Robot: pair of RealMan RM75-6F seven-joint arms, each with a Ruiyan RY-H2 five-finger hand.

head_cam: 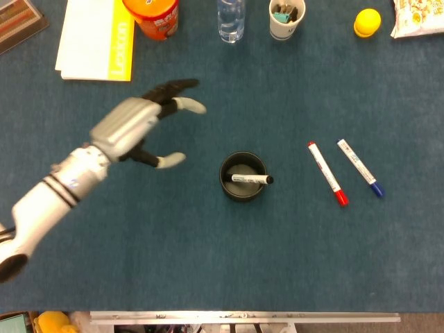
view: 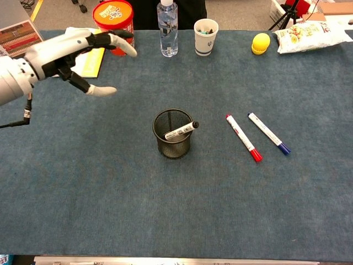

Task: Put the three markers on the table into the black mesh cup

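The black mesh cup (head_cam: 242,177) (view: 173,133) stands mid-table with a black-capped marker (head_cam: 250,179) (view: 181,130) leaning inside, its cap resting on the right rim. A red marker (head_cam: 327,173) (view: 243,138) and a blue marker (head_cam: 359,167) (view: 268,133) lie side by side to the cup's right. My left hand (head_cam: 139,129) (view: 77,52) hovers well left of the cup with fingers spread and nothing in it. My right hand shows in neither view.
Along the far edge sit a white and yellow booklet (head_cam: 97,40), an orange tub (view: 113,19), a water bottle (view: 167,26), a paper cup (view: 206,36), a yellow ball (view: 261,43) and a snack bag (view: 309,35).
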